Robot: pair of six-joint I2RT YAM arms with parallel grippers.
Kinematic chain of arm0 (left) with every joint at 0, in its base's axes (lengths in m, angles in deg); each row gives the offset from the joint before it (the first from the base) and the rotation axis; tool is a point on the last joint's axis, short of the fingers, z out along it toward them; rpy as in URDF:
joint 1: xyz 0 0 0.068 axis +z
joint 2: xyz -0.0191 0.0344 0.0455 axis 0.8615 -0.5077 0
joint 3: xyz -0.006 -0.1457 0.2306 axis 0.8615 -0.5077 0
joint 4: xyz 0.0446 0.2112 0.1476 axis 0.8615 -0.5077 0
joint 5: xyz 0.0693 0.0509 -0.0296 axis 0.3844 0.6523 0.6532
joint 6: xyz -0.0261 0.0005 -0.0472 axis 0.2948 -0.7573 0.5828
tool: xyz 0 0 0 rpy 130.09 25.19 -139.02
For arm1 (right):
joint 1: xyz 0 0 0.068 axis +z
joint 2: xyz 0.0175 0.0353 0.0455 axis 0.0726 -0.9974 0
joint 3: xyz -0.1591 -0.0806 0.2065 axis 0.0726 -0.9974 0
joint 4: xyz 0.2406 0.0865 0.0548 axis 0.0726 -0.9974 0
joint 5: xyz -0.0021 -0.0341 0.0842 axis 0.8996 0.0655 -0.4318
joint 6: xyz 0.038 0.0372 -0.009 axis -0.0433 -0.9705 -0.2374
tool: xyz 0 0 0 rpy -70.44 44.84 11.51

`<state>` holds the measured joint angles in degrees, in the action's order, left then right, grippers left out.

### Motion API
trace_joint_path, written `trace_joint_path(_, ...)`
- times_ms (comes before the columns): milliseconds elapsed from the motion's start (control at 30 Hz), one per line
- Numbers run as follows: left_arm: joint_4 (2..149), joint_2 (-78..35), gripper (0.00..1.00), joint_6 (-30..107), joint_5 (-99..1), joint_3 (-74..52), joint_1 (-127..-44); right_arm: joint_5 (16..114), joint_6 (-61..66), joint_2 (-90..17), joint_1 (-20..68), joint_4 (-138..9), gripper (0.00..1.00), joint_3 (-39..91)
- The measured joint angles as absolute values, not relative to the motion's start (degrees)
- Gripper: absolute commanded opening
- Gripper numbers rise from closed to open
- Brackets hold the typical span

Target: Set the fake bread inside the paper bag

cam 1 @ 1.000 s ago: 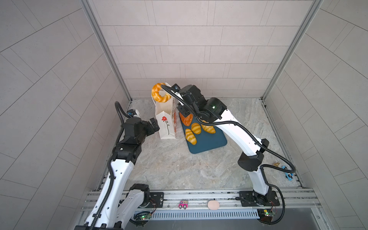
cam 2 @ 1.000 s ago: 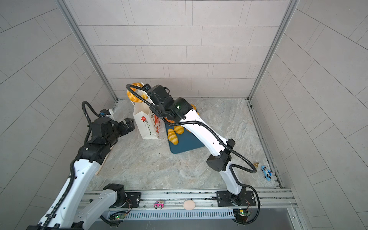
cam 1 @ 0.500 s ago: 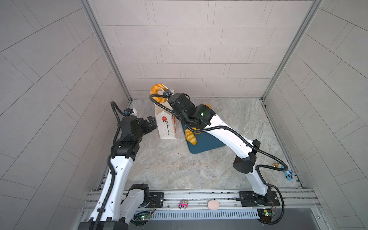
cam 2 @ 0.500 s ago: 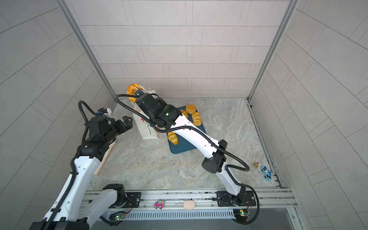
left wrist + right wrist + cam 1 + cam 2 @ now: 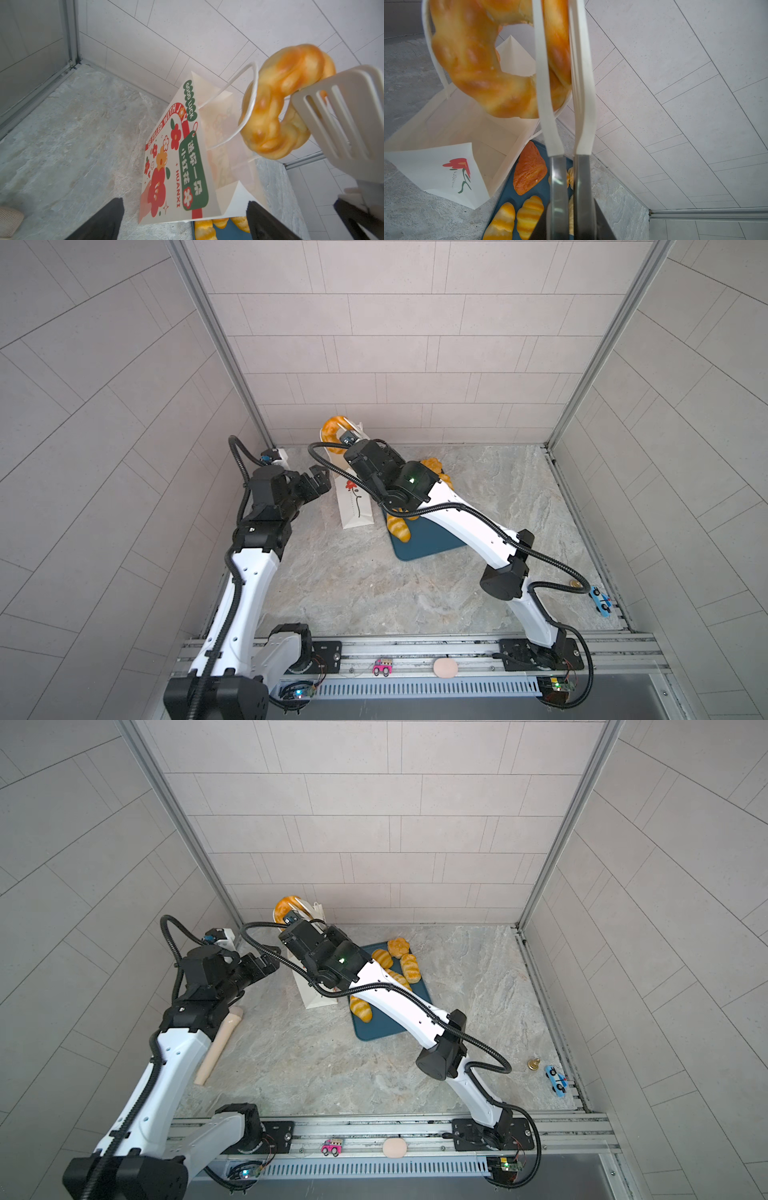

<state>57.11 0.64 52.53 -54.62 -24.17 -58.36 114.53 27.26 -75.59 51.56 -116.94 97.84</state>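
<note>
White-tipped tongs (image 5: 544,93), clamped in the right gripper (image 5: 569,226), pinch the ring doughnut (image 5: 473,68) above the open mouth of the paper bag (image 5: 452,124), which stands beside the blue tray (image 5: 508,195) holding striped rolls (image 5: 529,212), while the left gripper (image 5: 319,480) gapes wide near the bag.

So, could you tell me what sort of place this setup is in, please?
Most likely an enclosed robot test booth, not a bakery: two arms bolted to an aluminium rail, pale panel walls closing it in, and glossy toy rolls on a blue tray.
</note>
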Motion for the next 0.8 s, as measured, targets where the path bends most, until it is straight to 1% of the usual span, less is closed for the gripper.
trace_joint_path(200,60.2,-1.9,0.99,54.3,-57.6,-23.3,-58.4,117.1,27.5,-75.8,51.6,-118.5,0.27,97.8)
trace_joint_path(800,60.2,1.6,0.99,54.7,-57.8,-24.7,-58.4,118.5,27.7,-80.2,51.6,-121.5,0.28,97.9)
